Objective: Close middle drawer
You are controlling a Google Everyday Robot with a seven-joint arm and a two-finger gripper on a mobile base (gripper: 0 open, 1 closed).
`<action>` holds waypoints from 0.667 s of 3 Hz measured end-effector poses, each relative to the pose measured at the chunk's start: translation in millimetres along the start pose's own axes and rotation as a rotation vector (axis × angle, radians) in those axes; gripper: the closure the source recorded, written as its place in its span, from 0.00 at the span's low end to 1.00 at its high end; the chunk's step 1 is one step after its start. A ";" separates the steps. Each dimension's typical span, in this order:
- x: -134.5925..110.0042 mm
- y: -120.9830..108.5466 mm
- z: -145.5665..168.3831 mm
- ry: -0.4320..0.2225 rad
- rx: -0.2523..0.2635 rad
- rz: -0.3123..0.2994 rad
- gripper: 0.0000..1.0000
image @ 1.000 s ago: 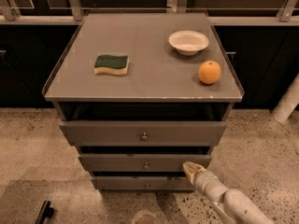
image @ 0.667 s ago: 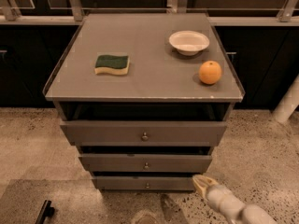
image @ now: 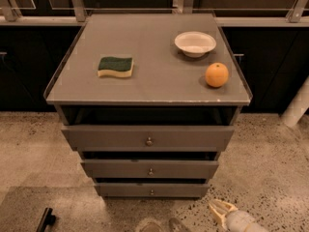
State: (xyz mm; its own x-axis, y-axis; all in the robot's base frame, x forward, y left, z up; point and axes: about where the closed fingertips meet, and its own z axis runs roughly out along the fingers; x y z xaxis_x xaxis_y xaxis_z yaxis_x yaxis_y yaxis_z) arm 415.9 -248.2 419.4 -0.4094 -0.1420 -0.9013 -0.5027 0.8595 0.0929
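Note:
The grey cabinet (image: pixel 72 93) has three drawers stacked down its front. The middle drawer (image: pixel 116 169) is a grey flat front with a small round knob (image: pixel 150 171). It sits between the taller top drawer (image: pixel 106 138) and the slimmer bottom drawer (image: pixel 125 190). A dark gap shows above each front. My gripper (image: pixel 220 211) is a pale tip low at the bottom right of the camera view. It hangs over the floor, below and to the right of the drawers, touching none of them.
On the cabinet top lie a green and yellow sponge (image: pixel 115 66), a white bowl (image: pixel 195 43) and an orange (image: pixel 217 75). A white post (image: pixel 297 105) leans at the right. A black object (image: pixel 46 220) lies on the speckled floor at the bottom left. Dark cabinets stand behind.
My gripper has drawn back from the right part of the middle drawer's front, moving down and to the right toward the bottom edge of the view. The drawers look unmoved.

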 end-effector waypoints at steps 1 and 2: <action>0.0 0.0 0.1 0.000 0.000 0.000 0.59; -0.1 0.1 0.2 0.000 0.000 0.000 0.34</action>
State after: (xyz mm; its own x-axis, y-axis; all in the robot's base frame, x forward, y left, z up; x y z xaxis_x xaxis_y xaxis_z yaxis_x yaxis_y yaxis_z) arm 416.0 -248.0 419.4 -0.4093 -0.1421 -0.9013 -0.5029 0.8594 0.0929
